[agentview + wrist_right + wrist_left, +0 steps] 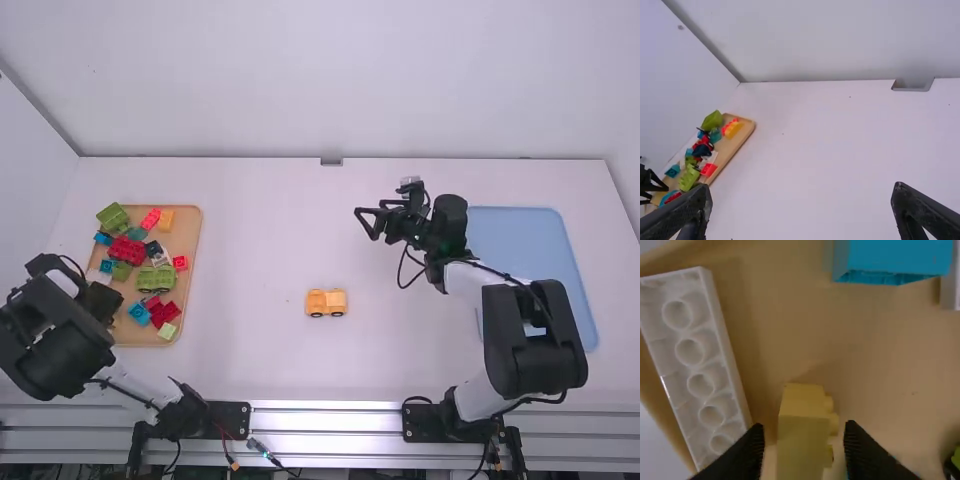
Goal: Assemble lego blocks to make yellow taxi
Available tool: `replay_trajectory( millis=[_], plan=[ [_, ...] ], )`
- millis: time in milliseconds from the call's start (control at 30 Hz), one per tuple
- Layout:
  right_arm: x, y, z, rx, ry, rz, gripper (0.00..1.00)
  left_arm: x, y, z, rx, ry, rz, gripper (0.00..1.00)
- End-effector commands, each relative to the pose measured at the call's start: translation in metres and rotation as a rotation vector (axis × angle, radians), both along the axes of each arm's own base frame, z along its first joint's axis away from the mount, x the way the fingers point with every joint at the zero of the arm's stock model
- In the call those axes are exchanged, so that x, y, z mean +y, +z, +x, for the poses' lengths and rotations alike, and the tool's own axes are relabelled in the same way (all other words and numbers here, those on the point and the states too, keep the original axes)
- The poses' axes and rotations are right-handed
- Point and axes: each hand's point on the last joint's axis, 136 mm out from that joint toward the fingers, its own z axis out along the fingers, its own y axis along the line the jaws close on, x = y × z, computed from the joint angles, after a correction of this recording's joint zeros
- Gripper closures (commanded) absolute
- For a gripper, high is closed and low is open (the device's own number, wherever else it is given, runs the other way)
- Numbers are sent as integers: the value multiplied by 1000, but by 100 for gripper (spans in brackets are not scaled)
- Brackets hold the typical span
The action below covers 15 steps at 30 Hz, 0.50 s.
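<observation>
The half-built yellow car (326,302) stood on its wheels on the white table (250,350), between the two arms and apart from both trays. The left gripper (804,436) was over the wooden tray (190,290), its fingers parted, one on either side of a yellow block (802,445), with no grasp apparent. The right gripper (802,212) stood wide apart and empty above the table.

Handling, as judged: the yellow block was light, rigid plastic, smooth enough to slide or twist under a weak or off-centre grip, and unlikely to break. Its studs faced one finger, so a bite there would bear on the studs and might rock; parallel plain walls offered the surer hold, with the studs and open underside left free for joining. The car was judged equally light, liable to roll on its wheels and to part at its joints if pulled; it was best steadied low, across its long sides.

Count: one half-built car, two of its wheels showing; one yellow block between the left fingers; one orange block (166,220) at the tray's far end; one long white piece (695,355), hollow side up; one green wheeled base (157,279); at least four red and three blue blocks, overlaps preventing an exact figure; one wooden tray; one blue tray (520,235).
</observation>
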Motion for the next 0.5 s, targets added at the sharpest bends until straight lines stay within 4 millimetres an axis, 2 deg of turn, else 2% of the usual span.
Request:
replay_trajectory(
  millis=[0, 133, 467],
  plan=[
    [2, 12, 4, -34, 6, 2, 6, 0, 1, 2, 4, -12, 0, 43],
    [3, 12, 4, -34, 7, 2, 6, -3, 0, 2, -1, -4, -18, 31],
    [2, 13, 5, -40, 6, 3, 6, -14, 0, 0, 0, 10, -85, 27]
  ],
)
